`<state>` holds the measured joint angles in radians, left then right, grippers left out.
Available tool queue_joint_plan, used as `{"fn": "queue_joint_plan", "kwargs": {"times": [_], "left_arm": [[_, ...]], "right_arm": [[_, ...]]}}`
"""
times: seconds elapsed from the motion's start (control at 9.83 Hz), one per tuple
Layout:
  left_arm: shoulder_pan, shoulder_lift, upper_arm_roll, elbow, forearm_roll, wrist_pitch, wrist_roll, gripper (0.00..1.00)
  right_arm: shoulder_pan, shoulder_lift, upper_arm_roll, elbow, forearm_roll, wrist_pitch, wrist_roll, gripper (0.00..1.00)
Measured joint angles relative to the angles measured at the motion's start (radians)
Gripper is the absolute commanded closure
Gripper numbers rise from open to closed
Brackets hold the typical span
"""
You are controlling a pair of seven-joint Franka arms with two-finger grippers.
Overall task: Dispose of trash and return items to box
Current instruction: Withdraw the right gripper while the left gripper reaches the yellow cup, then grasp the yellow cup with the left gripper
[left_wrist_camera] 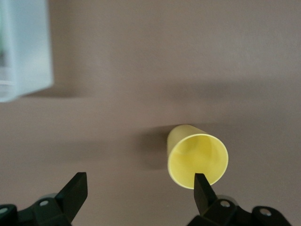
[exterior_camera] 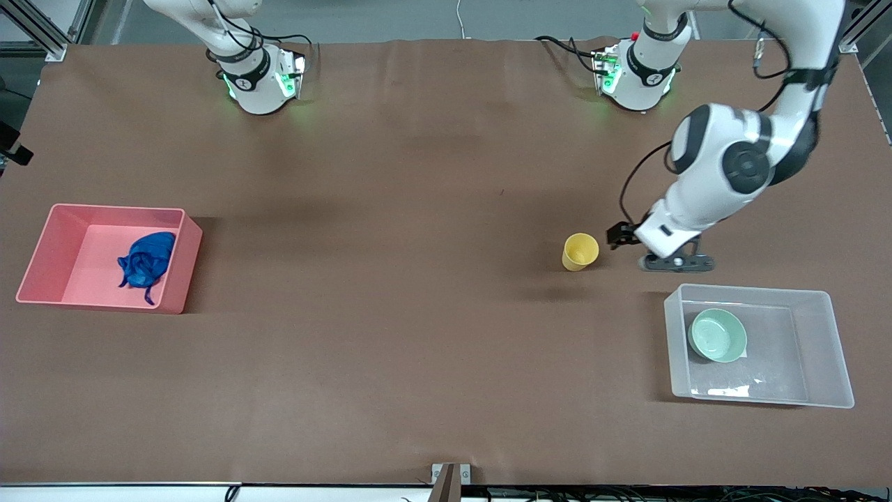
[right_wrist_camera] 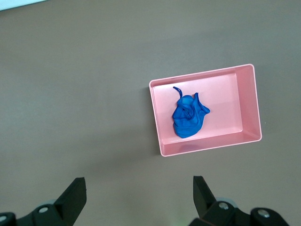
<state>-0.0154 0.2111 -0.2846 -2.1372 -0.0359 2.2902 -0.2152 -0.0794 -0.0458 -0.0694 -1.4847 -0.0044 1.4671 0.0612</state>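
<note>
The blue wad of trash [exterior_camera: 148,259] lies in the pink bin [exterior_camera: 49,244]; in the right wrist view the wad [right_wrist_camera: 188,117] and the bin [right_wrist_camera: 249,103] show from high above. My right gripper [right_wrist_camera: 138,193] is open and empty, high over the bare table beside that bin. The yellow cup [exterior_camera: 580,251] stands upright on the table. My left gripper [exterior_camera: 622,235] is open and empty, higher than the cup [left_wrist_camera: 197,160] and off to one side, with both fingertips clear of the cup's rim. The mint-green bowl [exterior_camera: 718,335] sits in the clear box [exterior_camera: 836,348].
A corner of the clear box [left_wrist_camera: 23,47] shows in the left wrist view. The box stands nearer to the front camera than the cup, toward the left arm's end. Brown table [exterior_camera: 390,279] lies between cup and pink bin.
</note>
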Motion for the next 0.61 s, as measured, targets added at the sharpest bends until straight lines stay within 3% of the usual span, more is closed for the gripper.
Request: {"fn": "queue_joint_plan", "kwargs": {"times": [0.2, 0.31, 0.51, 0.61], "left_arm": [[-0.001, 0.085, -0.031, -0.001, 0.009, 0.031, -0.003, 0.25], [-0.001, 0.111, -0.032, 0.0, 0.021, 0.035, -0.003, 0.42], [0.0, 0.146, -0.032, 0.0, 0.042, 0.061, -0.003, 0.85], [0.0, 0.161, -0.032, 0.0, 0.044, 0.083, -0.004, 0.95]], "right_arm": [[0.0, 0.009, 0.003, 0.001, 0.0, -0.001, -0.007, 0.0], [0.0, 0.01, 0.005, 0.0, 0.0, -0.004, -0.009, 0.0], [0.002, 0.015, 0.009, -0.003, -0.003, -0.007, -0.012, 0.0], [0.005, 0.017, 0.011, -0.003, -0.008, -0.007, -0.014, 0.0]]}}
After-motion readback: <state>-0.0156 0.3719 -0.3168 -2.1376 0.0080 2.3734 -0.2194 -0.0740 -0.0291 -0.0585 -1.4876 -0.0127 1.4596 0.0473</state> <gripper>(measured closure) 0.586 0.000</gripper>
